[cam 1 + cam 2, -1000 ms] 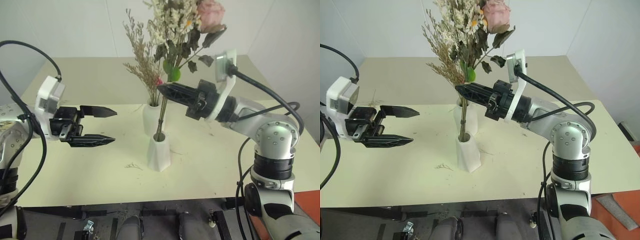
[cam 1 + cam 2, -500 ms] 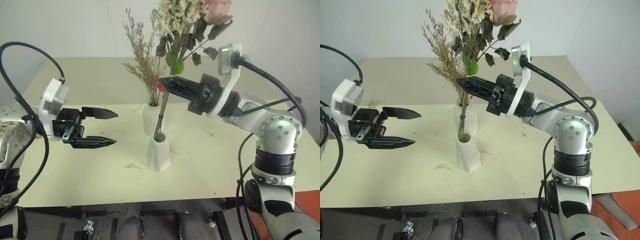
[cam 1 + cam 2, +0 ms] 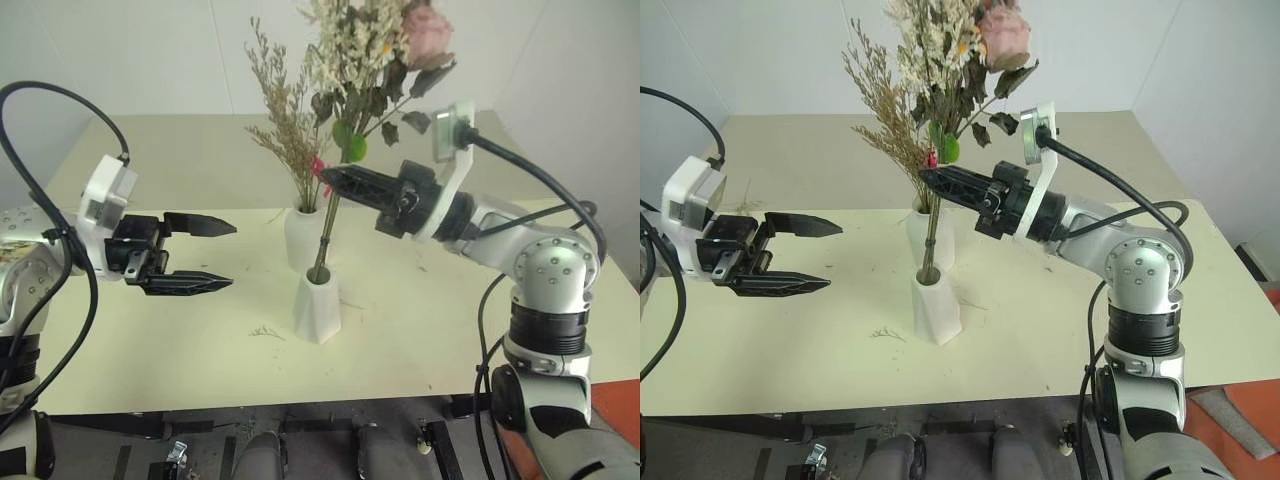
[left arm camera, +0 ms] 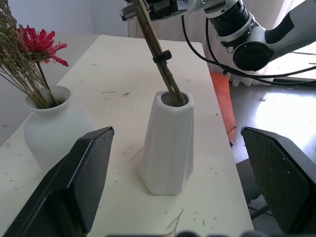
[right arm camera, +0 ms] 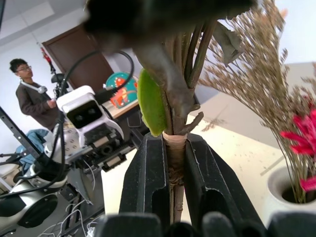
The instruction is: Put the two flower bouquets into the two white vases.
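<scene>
Right hand (image 3: 326, 178) is clamping the fuller bouquet (image 3: 375, 50) with stems entering the angular vase (image 3: 318, 305), so you're wanting them seated deep before releasing.

Table (image 3: 180, 340): you have both vases near its middle.
Angular vase (image 3: 318, 305): nearest you, just in front of the rounded vase (image 3: 304, 236).
Thin bunch (image 3: 290, 130): stands in the rounded vase, behind and slightly left of the fuller bunch (image 3: 370, 60).
Fuller bunch: stems lean down into the mouth of the angular vase; heads above and to the right.
Right gripper (image 3: 330, 180): your right of the vases, clamped on the fuller bunch's stems above the angular vase.
Left gripper (image 3: 205, 255): your left of the vases, well apart, above the table.
Person (image 5: 32, 98): off to your left.
</scene>
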Controlling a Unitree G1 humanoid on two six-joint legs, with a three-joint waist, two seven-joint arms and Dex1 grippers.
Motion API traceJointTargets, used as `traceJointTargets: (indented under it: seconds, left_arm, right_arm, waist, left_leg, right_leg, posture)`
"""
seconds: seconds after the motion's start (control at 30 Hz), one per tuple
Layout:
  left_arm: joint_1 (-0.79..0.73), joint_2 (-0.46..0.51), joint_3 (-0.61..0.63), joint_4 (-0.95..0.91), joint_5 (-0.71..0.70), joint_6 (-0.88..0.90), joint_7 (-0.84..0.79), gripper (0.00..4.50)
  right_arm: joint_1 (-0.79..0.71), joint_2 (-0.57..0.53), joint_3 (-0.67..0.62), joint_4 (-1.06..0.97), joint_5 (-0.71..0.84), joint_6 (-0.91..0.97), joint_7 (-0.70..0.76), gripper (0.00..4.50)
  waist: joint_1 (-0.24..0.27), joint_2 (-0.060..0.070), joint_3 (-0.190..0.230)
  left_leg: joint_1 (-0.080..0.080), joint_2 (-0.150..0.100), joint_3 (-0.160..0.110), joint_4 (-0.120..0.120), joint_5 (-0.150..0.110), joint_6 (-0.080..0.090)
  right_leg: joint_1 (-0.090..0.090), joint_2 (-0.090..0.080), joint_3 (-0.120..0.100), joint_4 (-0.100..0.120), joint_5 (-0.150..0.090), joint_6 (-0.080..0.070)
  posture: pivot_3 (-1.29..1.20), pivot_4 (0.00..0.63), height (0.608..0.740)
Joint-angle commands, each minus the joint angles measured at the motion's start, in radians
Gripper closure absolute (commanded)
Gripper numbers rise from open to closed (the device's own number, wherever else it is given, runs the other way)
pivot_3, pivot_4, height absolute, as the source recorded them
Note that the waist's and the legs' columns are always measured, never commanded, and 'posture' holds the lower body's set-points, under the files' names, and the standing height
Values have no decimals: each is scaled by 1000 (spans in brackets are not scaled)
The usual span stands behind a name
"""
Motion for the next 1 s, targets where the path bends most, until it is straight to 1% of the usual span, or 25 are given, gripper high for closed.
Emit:
traceJointTargets:
  seconds: [0.03, 0.2, 0.37, 0.53, 1.0]
  left_arm:
    - [-15, 14, 13, -19, -12, 3, -2, 0]
    - [-11, 20, 16, -23, -13, 8, -3, 0]
    - [-8, 21, 19, -25, -15, 13, 1, 0]
    - [-14, 19, 16, -21, -13, 19, -1, 0]
    - [-15, 22, 13, -20, -7, 16, -6, 0]
  right_arm:
    - [5, 2, -2, -15, -32, -39, 29, 4277]
    - [28, -10, 23, -51, -87, -63, 80, 4277]
    - [67, -36, 70, -105, -188, -134, 155, 4277]
    - [93, -34, 94, -139, -258, -204, 205, 4277]
    - [146, -27, 155, -176, -372, -294, 276, 4277]
  waist:
    - [0, 0, 0]
    - [0, 0, 0]
    - [0, 0, 0]
    - [0, 0, 0]
    - [1, 0, 0]
  left_leg:
    - [0, 0, 0, 0, 0, 0]
    - [0, 0, 0, 0, 0, 0]
    - [0, 0, 0, 0, 0, 0]
    - [0, 0, 0, 0, 0, 0]
    - [1, 0, 0, 0, 0, 0]
  right_leg:
    - [0, 0, 0, 0, 0, 0]
    - [0, 0, 0, 0, 0, 0]
    - [0, 0, 0, 0, 0, 0]
    - [0, 0, 0, 0, 0, 0]
    - [1, 0, 0, 0, 0, 0]
  posture:
    - [0, 150, 740]
    - [0, 150, 740]
    - [0, 150, 740]
    - [0, 150, 740]
    - [0, 150, 740]
